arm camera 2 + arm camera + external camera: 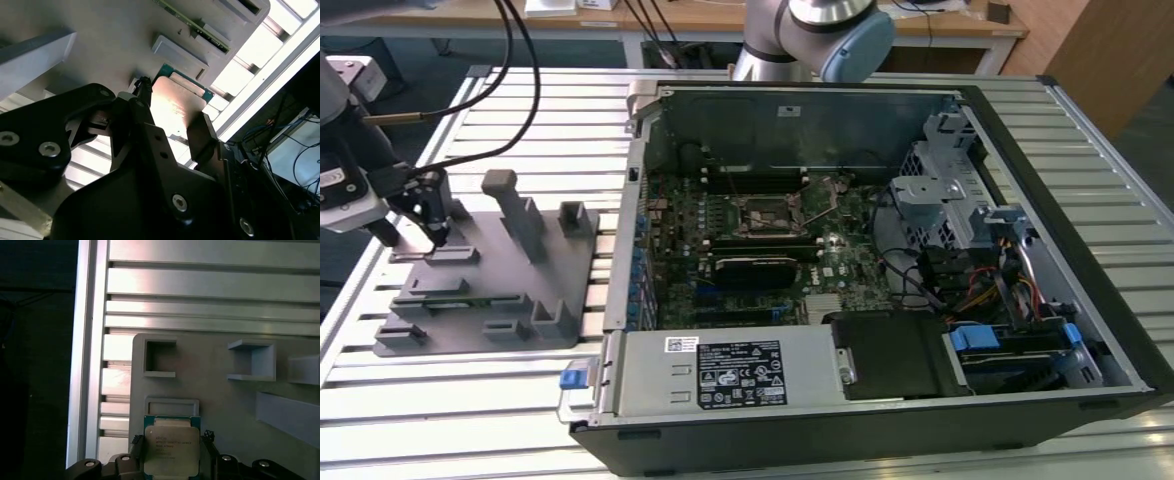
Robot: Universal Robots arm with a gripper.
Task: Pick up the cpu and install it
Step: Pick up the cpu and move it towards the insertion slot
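"Over the grey tray (480, 300), by the tabletop's (454, 395) edge at the exterior view's left, how did the claw (438, 235) stand?"

"Low above the tray's back corner on that side, straddling the cpu (172, 450). The chip was held above the tray, just beside a low rectangular block (171, 407). Both wrist views put one side of the claw at each of two opposite edges of the chip. It was clamped on those edges."

"So how should the pick have been handled?"

"I judged that the squeeze wanted to be even and on the rim alone, with the claw centred so the chip would not twist. The lift wanted to be straight up and level, because a chip carried tilted could slip or catch on the block beside it."

"What was hard to make out?"

"The contact line itself, which the claw's black body shadowed in the second wrist view. The first wrist view's border cut off one edge of the chip, its underside was hidden, and I found no orientation mark. The socket (767, 213) sat inside the open computer case (801, 120), well apart from the tray, and I could not tell whether its lever stood open"
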